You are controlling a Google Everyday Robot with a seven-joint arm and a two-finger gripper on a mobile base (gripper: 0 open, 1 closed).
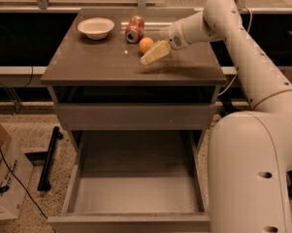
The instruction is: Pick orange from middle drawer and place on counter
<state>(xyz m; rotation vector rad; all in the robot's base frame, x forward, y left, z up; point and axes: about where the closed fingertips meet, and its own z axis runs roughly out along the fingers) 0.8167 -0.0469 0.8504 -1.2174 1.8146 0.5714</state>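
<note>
The orange rests on the counter, right of centre and in front of the soda can. My gripper is over the counter just right of the orange. It is open, with one pale finger lying along the orange's front right side; the orange shows free beside it. The middle drawer is pulled wide open below, and its flat bottom shows nothing in it.
A white bowl stands at the counter's back left. An orange-red soda can lies behind the orange. A cardboard box and a black bar lie on the floor at the left. My arm's bulky body fills the right side.
</note>
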